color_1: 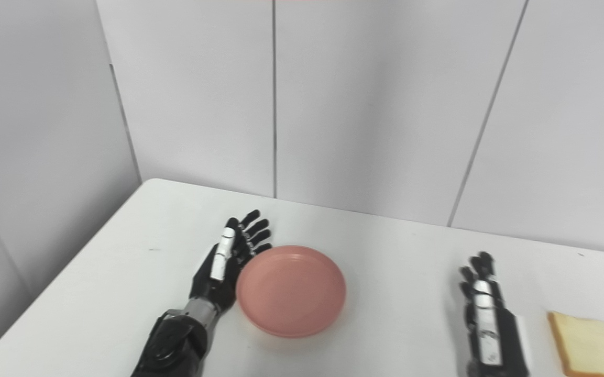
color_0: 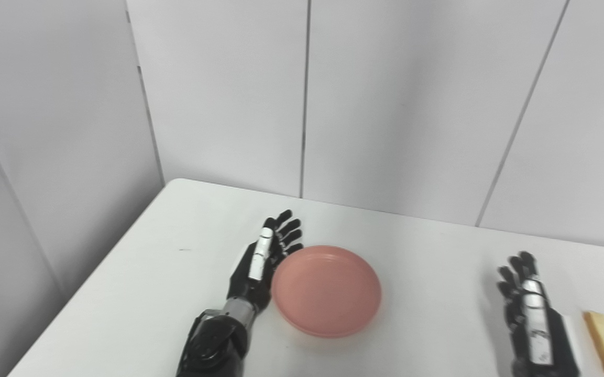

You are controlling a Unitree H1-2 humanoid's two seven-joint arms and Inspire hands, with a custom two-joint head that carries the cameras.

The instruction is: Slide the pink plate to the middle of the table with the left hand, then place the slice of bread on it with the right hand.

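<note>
The pink plate (color_0: 327, 290) lies empty on the white bench (color_0: 139, 293), its rim touching the left hand (color_0: 260, 264), whose fingers (color_0: 288, 230) are extended and grasp nothing. It looks roughly central, so sliding seems nearly done. The bread slice (color_1: 592, 343) waits just beside the right hand (color_1: 487, 319), whose fingers are also released; placing it remains.

Pink plate and bread slice on table

Pink plate (color_0: 327, 290): round, shallow, empty, upright, resting flat. Slice of bread (color_1: 592, 346): pale crumb, tan crust, lying flat at the table's right, well apart from the plate.
</note>
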